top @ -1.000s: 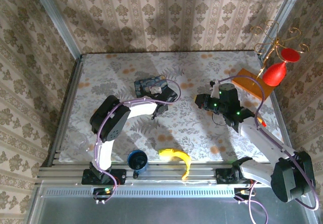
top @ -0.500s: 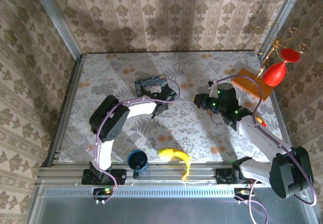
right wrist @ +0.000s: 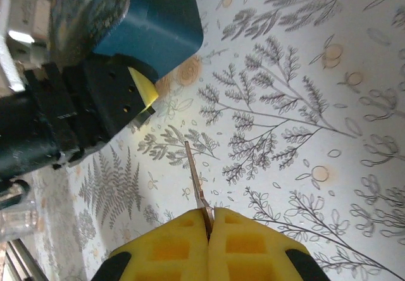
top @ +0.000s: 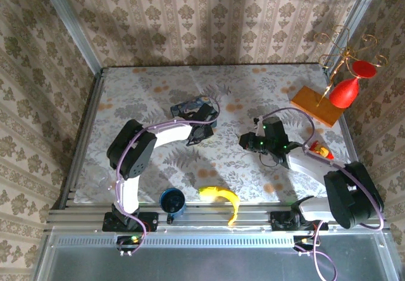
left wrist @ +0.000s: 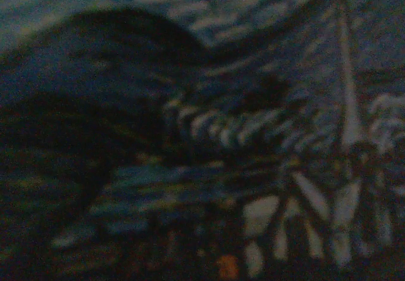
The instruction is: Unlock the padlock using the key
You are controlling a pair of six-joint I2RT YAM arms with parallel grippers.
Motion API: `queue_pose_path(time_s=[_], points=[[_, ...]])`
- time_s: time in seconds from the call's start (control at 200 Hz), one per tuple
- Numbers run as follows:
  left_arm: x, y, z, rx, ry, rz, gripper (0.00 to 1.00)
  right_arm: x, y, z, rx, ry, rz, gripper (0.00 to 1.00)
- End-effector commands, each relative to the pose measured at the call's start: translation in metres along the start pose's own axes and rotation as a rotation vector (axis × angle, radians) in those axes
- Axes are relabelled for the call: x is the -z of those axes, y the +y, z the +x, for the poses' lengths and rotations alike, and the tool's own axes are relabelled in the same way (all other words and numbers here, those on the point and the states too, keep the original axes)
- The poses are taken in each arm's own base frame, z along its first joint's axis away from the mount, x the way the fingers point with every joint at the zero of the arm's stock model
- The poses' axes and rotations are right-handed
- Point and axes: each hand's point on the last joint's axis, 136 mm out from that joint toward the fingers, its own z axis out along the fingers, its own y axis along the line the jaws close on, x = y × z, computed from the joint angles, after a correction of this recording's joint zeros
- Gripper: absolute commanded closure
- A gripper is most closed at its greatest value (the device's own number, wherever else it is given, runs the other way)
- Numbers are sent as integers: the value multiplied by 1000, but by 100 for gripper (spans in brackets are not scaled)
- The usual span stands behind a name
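A staged test booth — wallpapered panels (top: 209,15) in aluminium framing (top: 69,31) around a table (top: 253,85).

Very dark, blurred close-up. A blue painted surface (left wrist: 253,21) with pale swirling streaks, probably a tin, spans the top. A large black rounded shape (left wrist: 82,104) covers the left. Pale leaf-like marks (left wrist: 304,224) sit lower right.

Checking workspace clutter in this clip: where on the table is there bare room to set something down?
Bare room lies along the far edge between the blue tin and the orange block, and left of the tin toward the table rail. Crowded: the left gripper at the tin, and the right gripper, holding the key, nearby.
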Motion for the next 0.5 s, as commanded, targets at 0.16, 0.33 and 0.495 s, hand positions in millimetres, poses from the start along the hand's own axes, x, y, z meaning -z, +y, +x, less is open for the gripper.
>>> queue_pose_path(time_s=[0.16,0.33,0.495], points=[[13,-19,18,131,149,82,91,-36,16,20,43,22,-132,100],[14,-26,18,169,168,134,91,-51,22,32,71,38,-185,100],[14,-27,16,193,178,156,91,-64,24,41,94,61,-196,100]])
